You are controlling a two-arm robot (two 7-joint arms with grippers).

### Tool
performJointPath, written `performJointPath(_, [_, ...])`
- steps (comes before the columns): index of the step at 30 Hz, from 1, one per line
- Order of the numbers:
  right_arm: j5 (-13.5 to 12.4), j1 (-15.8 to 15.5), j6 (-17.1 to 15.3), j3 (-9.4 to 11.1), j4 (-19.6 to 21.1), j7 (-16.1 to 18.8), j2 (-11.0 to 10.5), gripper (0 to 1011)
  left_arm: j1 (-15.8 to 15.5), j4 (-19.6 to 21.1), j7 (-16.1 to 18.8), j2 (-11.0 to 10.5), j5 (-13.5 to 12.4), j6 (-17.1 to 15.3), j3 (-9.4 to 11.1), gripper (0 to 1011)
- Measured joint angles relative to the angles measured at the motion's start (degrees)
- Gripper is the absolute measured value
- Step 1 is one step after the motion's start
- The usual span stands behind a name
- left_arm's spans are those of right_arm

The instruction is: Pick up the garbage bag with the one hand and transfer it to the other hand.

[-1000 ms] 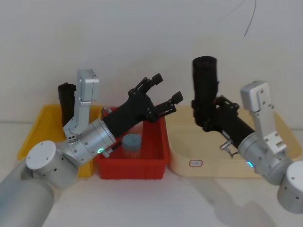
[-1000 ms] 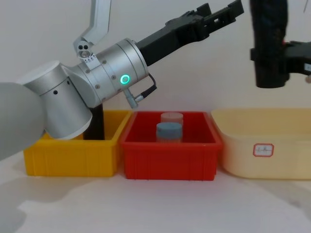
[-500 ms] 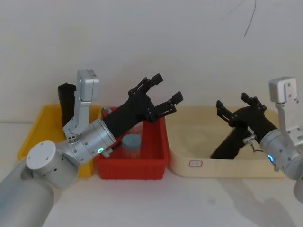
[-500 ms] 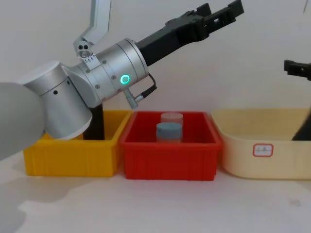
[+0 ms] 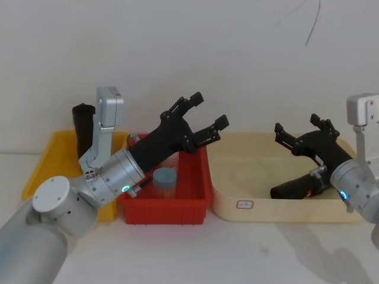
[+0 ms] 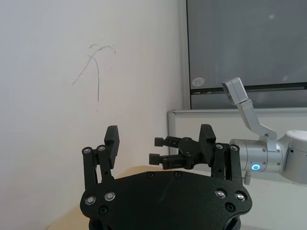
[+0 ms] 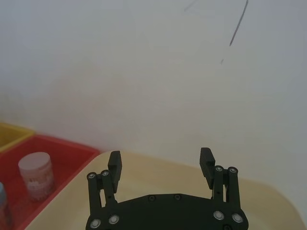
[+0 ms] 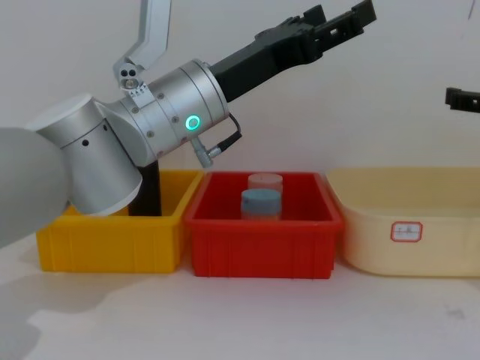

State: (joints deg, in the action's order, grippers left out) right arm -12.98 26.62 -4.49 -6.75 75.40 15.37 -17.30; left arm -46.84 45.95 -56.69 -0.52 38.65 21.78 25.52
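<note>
1. While the garbage bag [image 5: 294, 188] lay in the beige tub [image 5: 237, 204] just beneath the right gripper [image 5: 299, 128], that gripper gaped empty, as did the left gripper [image 5: 208, 109].
2. It looked light, squashy and slick, so I'd clamp it mid-roll.

The garbage bag [image 5: 293, 189] is coloured glossy black. A yellow bin [image 5: 41, 163], a red bin [image 5: 195, 208] and a cream bin [image 5: 272, 210] are seen, the last marked with a white label [image 5: 244, 205]. The left gripper [image 5: 208, 109] and right gripper [image 5: 296, 125] are black, lit behind by a green ring [image 8: 193, 123] and a blue ring [image 5: 343, 194].
</note>
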Motion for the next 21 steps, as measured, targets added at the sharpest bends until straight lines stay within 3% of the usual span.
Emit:
performJointPath(7, [-0.87, -0.53, 0.05, -0.05, 2.05, 0.62, -0.01, 999, 0.35, 0.68, 0.81, -0.33, -0.07, 0.31, 0.01, 1002])
performJointPath(21, [-3.0, -1.36, -0.14, -2.24, 5.9, 3.52, 0.37, 1000, 3.79, 6.71, 8.15, -3.66, -2.75, 2.58, -1.66, 1002])
